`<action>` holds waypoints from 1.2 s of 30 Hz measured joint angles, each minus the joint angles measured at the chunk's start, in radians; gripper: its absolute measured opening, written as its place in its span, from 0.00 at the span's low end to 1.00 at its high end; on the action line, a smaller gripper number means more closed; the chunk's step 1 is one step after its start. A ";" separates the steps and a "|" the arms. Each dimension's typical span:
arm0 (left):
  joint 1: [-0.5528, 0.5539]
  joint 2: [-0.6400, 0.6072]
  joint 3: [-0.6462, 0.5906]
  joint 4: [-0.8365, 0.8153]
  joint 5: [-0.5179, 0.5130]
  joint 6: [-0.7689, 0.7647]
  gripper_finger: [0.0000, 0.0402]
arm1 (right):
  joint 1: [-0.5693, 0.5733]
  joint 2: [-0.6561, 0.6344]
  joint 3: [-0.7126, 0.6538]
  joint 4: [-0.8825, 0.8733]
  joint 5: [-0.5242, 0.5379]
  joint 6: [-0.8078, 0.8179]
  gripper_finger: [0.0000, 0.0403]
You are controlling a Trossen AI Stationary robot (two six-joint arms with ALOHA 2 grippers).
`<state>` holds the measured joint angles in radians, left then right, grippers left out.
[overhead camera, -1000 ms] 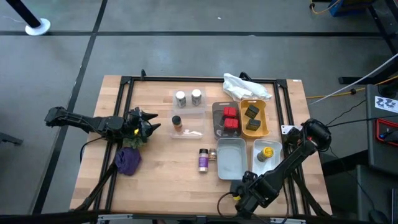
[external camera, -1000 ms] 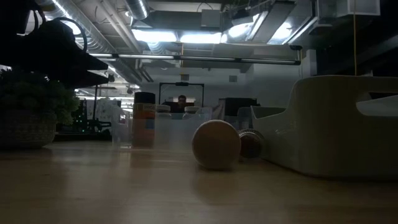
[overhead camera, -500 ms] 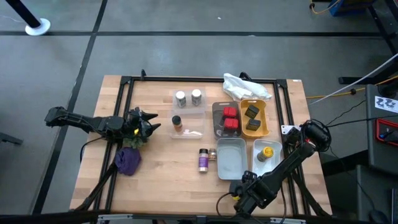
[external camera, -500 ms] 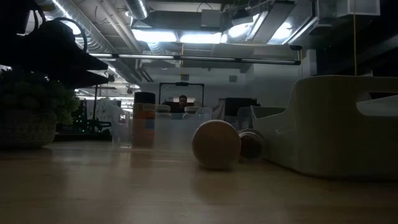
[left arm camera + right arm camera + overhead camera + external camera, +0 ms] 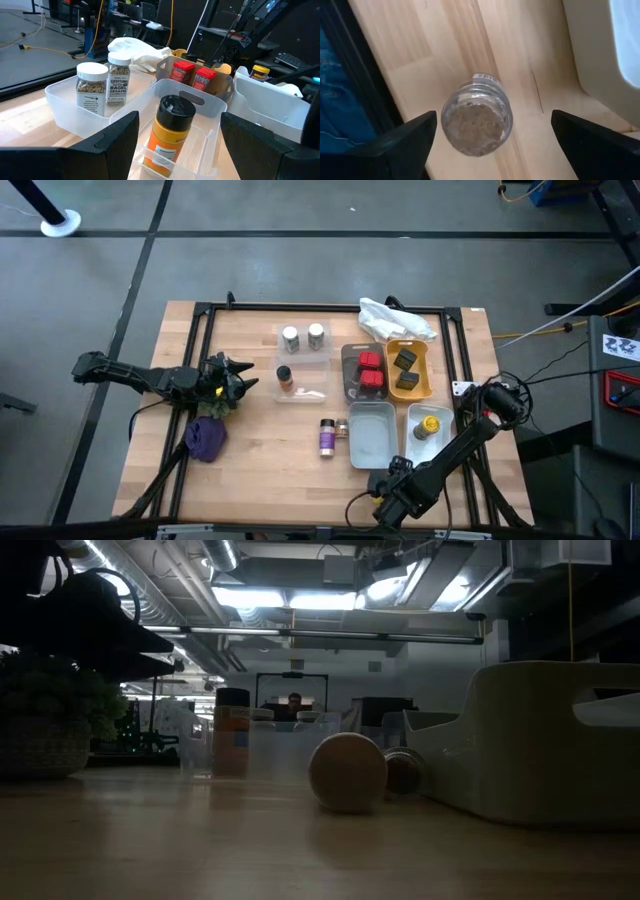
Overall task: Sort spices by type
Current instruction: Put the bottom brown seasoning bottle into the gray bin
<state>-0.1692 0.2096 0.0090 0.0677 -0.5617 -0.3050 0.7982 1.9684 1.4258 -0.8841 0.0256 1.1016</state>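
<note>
My right gripper [image 5: 388,498] hangs open over the table's near edge, pointing down. In the right wrist view its fingers stand wide on either side of a clear jar [image 5: 476,117] with brown contents. I see that jar end-on over bare wood, and it is untouched. My left gripper [image 5: 240,381] waits open at the table's left, facing a dark-capped orange jar [image 5: 168,131] that stands in a clear tray. Two white-capped jars [image 5: 302,336] stand in the tray behind it. Red tins [image 5: 371,370] fill a dark tray and dark tins [image 5: 405,368] a yellow one. A purple-labelled jar [image 5: 327,437] sits on the wood.
A purple cloth lump [image 5: 207,438] lies near my left gripper. A white plastic bag [image 5: 395,318] lies at the far edge. Two pale trays [image 5: 372,442] sit near the right; one holds a yellow-capped container [image 5: 430,425]. A dark frame rail [image 5: 365,75] runs beside the clear jar.
My right arm has shifted slightly toward the table's near edge. Nothing else has moved.
</note>
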 joint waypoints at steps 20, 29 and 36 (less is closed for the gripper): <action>0.000 0.005 0.000 0.000 0.000 -0.001 0.66 | 0.000 0.006 0.001 0.029 -0.022 0.001 0.44; 0.000 0.005 0.000 0.000 0.000 -0.002 0.66 | -0.001 0.006 0.054 0.005 -0.043 0.004 0.44; 0.000 0.005 0.000 0.000 0.000 -0.001 0.66 | -0.001 0.006 0.182 -0.118 -0.040 0.002 0.45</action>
<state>-0.1694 0.2142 0.0090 0.0677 -0.5617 -0.3060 0.7971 1.9747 1.6079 -1.0021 -0.0149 1.1031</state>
